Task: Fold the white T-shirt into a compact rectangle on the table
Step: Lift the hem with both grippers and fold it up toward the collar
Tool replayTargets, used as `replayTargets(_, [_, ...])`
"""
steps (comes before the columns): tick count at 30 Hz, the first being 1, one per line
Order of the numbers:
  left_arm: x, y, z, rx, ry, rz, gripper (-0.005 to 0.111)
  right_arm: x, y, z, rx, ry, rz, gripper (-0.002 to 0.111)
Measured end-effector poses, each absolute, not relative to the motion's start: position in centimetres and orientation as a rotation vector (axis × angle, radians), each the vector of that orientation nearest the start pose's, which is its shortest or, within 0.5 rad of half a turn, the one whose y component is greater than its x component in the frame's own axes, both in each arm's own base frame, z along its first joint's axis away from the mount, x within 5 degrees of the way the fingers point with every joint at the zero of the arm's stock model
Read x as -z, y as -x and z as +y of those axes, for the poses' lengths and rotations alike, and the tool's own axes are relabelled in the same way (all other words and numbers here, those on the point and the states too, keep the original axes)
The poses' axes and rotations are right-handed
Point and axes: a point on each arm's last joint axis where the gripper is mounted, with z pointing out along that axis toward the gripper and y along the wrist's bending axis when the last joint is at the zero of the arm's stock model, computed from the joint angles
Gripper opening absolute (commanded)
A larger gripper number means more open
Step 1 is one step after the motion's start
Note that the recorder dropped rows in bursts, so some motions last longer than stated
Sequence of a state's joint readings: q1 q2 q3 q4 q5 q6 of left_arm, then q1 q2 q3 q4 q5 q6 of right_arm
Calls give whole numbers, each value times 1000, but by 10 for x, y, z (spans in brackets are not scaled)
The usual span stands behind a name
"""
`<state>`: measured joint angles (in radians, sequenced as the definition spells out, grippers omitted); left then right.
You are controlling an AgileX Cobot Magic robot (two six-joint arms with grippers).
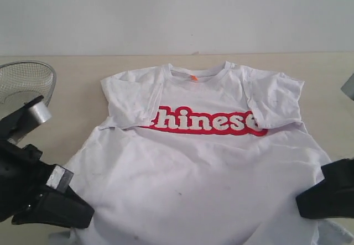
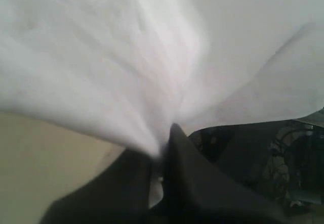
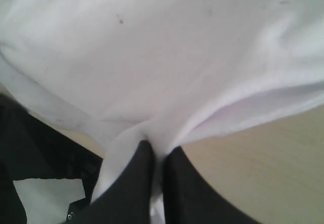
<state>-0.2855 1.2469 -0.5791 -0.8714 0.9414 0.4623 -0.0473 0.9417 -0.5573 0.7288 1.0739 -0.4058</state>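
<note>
Left gripper point(image 2: 163, 142) pinched on a gathered fold of the white T-shirt point(image 1: 204, 167) at its near left hem corner; right gripper point(image 3: 158, 150) likewise clamped on the near right corner. Shirt lies chest-up on the table point(image 1: 77, 71), collar far, sleeves turned in. Fabric judged light, limp, sagging between holds; hem corners suit gripping. Wire basket point(image 1: 25, 79) far left, apart from shirt, likely no obstruction.

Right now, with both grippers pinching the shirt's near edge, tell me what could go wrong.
1. The left gripper and right gripper each pinch only a small bunch of the white T-shirt; a tug might pull it free.
2. The folded-in sleeves could flop open if the cloth is dragged.
3. The wire basket sits near the left arm and might get knocked.
</note>
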Motion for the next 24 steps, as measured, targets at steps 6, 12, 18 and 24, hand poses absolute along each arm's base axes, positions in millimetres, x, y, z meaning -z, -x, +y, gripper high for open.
replayTargets(6, [-231,-136,-100,1081,-312,2768,5,-267,-110,49,-864,122,2642,0])
replayTargets(12, [-244,-108,-94,1131,-312,2720,5,-275,-93,51,-872,122,2613,0])
replayTargets(18, [-256,-91,-89,1124,-313,2669,5,-277,-90,51,-874,109,2601,0])
replayTargets(24, [-252,-98,-86,1030,-263,2673,5,-277,-94,50,-852,79,2569,0])
